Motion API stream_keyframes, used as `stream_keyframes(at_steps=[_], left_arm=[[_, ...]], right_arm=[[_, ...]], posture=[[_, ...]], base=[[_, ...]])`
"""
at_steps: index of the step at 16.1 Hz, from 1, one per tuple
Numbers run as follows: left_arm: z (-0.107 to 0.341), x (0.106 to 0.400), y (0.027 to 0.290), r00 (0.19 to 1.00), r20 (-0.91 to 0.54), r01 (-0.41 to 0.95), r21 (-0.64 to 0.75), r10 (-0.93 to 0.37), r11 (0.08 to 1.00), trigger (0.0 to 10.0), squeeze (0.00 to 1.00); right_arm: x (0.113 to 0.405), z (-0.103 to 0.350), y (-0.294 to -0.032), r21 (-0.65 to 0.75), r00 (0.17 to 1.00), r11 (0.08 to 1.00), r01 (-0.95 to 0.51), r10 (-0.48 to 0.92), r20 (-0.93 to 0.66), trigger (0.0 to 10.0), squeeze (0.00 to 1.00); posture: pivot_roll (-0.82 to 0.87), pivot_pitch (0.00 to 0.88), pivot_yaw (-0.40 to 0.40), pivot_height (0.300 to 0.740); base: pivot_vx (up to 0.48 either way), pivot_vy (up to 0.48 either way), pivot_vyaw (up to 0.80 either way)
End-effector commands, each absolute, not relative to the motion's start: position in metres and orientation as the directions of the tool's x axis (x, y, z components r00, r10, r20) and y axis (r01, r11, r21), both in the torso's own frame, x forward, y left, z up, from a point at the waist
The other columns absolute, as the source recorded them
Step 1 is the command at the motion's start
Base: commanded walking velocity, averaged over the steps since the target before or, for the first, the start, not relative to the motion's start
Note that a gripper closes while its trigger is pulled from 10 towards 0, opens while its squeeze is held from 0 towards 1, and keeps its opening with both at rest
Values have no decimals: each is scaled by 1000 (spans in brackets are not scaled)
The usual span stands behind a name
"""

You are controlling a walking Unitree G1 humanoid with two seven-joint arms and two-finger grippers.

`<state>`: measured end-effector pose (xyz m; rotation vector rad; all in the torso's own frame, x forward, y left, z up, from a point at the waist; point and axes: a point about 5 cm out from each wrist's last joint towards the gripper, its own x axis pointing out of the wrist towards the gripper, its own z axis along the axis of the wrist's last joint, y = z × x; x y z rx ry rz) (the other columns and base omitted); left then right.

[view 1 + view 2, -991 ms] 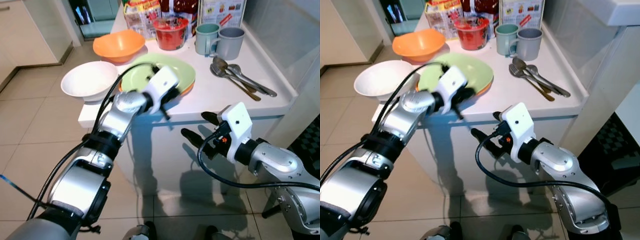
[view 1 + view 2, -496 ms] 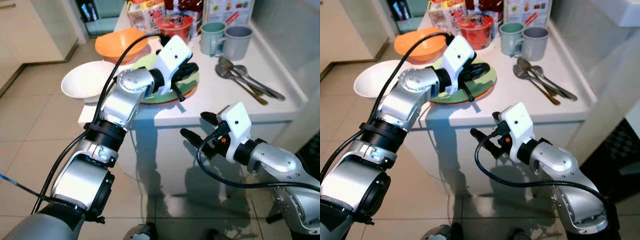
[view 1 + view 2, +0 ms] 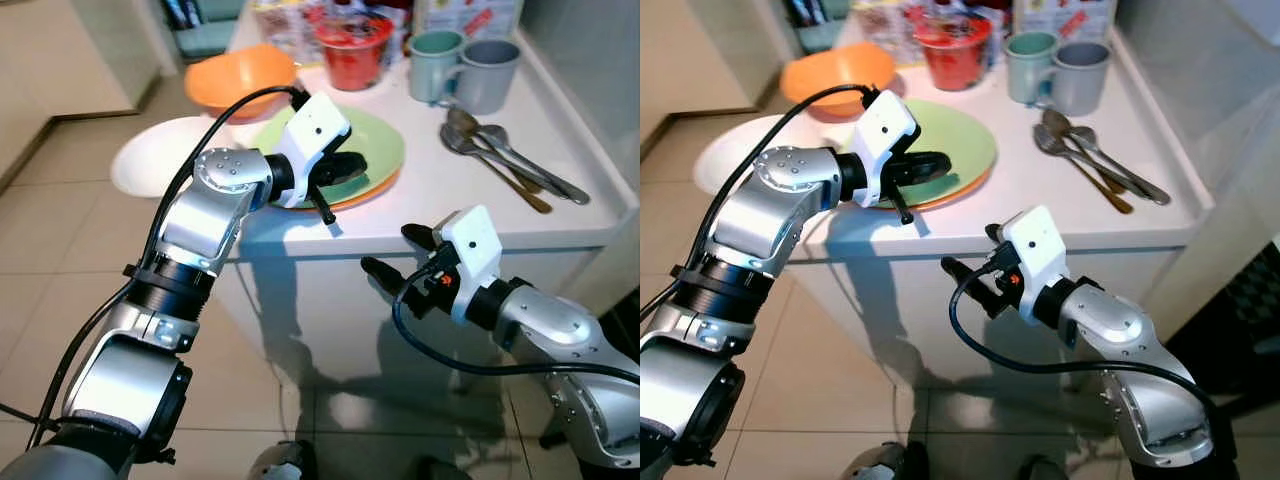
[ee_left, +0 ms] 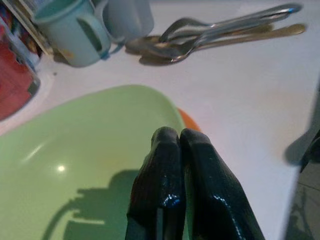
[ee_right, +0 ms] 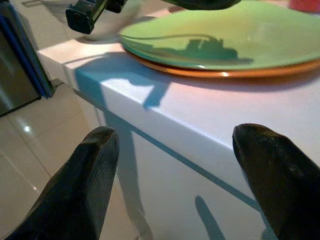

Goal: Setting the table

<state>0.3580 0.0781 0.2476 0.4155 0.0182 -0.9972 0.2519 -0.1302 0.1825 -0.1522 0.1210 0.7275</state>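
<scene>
My left gripper (image 4: 179, 145) is over the green plate (image 3: 375, 150), its 2 black fingers pressed together with nothing between them, tips hovering just above the plate's near part. The green plate sits stacked on an orange plate (image 4: 189, 120), whose rim peeks out underneath at the near edge of the white table (image 3: 440, 205).

My right gripper (image 3: 392, 255) hangs in front of the table, below its top edge and off the near side of the green plate, fingers (image 5: 92, 165) spread wide apart and holding nothing.

Beyond the green plate, away from me, stand a red cup (image 3: 352, 45), a teal mug (image 3: 436, 67) and a grey mug (image 3: 488, 74), the 2 mugs touching side by side; I cannot tell what is inside any of them. To the right of the green plate lies a bundle of spoons (image 3: 505, 165). To its left sit a white bowl (image 3: 160, 165) and, further back, an orange bowl (image 3: 238, 78), both showing bare insides.
</scene>
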Motion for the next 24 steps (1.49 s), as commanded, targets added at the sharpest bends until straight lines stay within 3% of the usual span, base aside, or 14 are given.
stream_keyframes(at_steps=[1,2,3,7,8,17,21,22,23,24], left_arm=[[247,356,80,540,-215,823,335,-814,458,10000,1000],[245,354,79,542,-227,820,352,-809,451,10000,706],[244,352,77,544,-228,818,357,-808,450,10000,0],[244,345,78,548,-222,816,354,-807,457,10000,0],[239,346,82,572,-217,805,334,-791,490,10000,1000],[208,359,101,637,-307,768,323,-707,552,10000,1000],[220,359,95,613,-286,779,372,-737,504,10000,1000],[224,359,93,612,-279,776,394,-740,493,10000,157],[232,358,91,608,-265,775,404,-749,486,10000,0],[238,357,90,603,-251,775,408,-757,482,10000,0]], right_arm=[[252,182,-127,-95,734,730,-677,661,-156,10000,0],[253,181,-126,-94,733,729,-678,662,-156,10000,0],[253,181,-126,-96,733,729,-678,662,-158,10000,0],[253,178,-128,-101,735,730,-676,657,-168,10000,0],[253,177,-128,-102,735,730,-675,656,-170,10000,0],[254,183,-133,-129,734,724,-678,656,-174,10000,0],[253,183,-134,-129,735,725,-676,654,-178,10000,0],[253,182,-135,-128,735,726,-676,653,-180,10000,0],[253,182,-135,-126,736,727,-675,652,-182,10000,0],[253,181,-135,-125,736,727,-675,652,-183,10000,0]], posture=[[36,65,138,740],[34,64,136,740],[34,63,134,740],[33,60,132,740],[33,60,131,740],[23,73,127,740],[18,82,129,740],[20,83,129,740],[20,83,128,740],[22,83,127,740]], base=[[0,0,0],[0,0,0],[0,0,0],[0,0,0],[0,0,0],[0,0,0],[0,0,0],[0,0,0],[0,0,0],[0,0,0]])
